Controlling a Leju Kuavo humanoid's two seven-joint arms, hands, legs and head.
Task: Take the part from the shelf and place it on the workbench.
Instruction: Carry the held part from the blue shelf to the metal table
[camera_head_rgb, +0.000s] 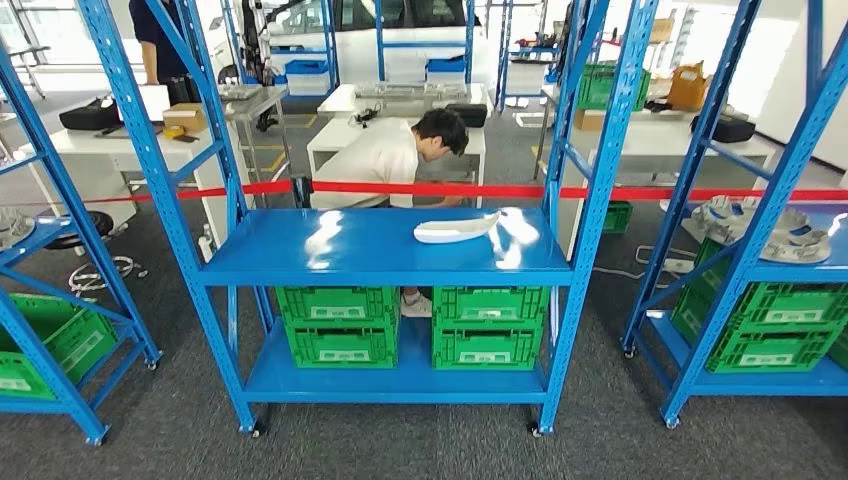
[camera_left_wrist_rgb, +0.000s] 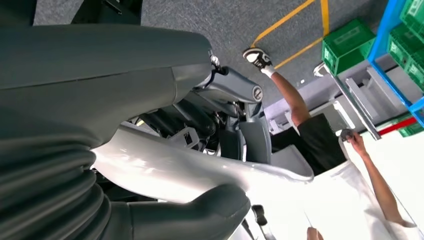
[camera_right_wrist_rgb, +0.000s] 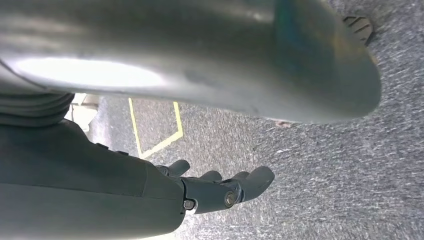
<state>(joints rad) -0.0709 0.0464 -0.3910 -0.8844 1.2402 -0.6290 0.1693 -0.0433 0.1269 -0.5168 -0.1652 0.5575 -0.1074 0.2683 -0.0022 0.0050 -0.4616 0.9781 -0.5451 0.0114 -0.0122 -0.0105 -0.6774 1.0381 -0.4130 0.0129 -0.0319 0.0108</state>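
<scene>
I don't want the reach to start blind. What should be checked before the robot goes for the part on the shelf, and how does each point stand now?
1. White part lies free on the blue shelf board: ok.
2. Nothing stands beside the part on that board: ok.
3. Right hand is empty, fingers apart, over the carpet: ok.
4. Left hand is free: cannot tell; a white glossy shape runs between its thumb and fingers.
5. No one is near the reach: not ok; a person crouches just behind the shelf.
</scene>
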